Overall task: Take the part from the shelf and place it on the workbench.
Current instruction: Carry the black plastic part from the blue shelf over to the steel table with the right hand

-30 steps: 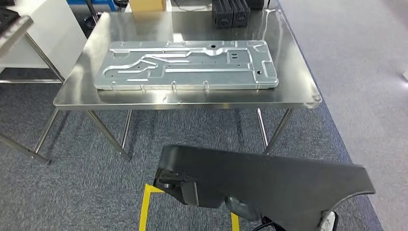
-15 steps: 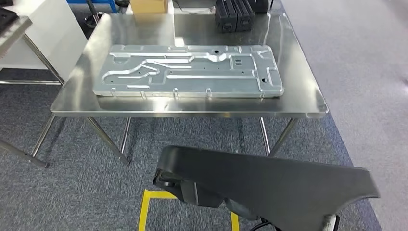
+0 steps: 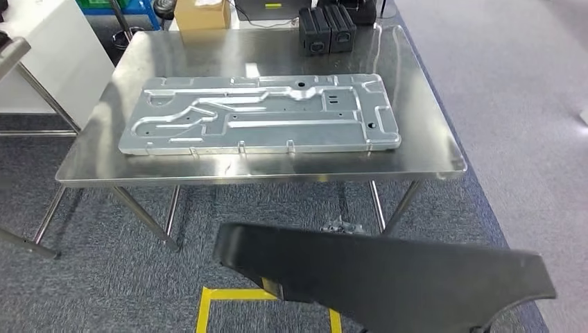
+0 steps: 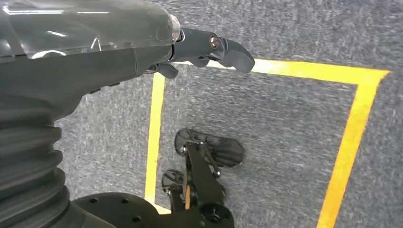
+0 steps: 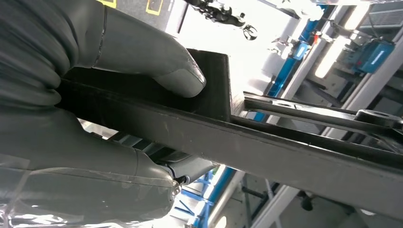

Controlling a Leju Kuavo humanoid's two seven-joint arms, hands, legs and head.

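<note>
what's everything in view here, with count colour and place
black part: 1, black, long and flat, held low in the head view above the floor, short of the table
metal table: 1, shiny steel, ahead of the robot
stamped metal panel: 1, silver, flat on the table's middle
black boxes: 2, black, side by side at the table's far edge
cardboard box: 1, brown, beyond the table's far left corner
floor tape: yellow lines, on grey carpet
right robot hand: 1, grey, grips the black part
left robot hand: 1, grey and dark, over the carpet, holding nothing
</note>
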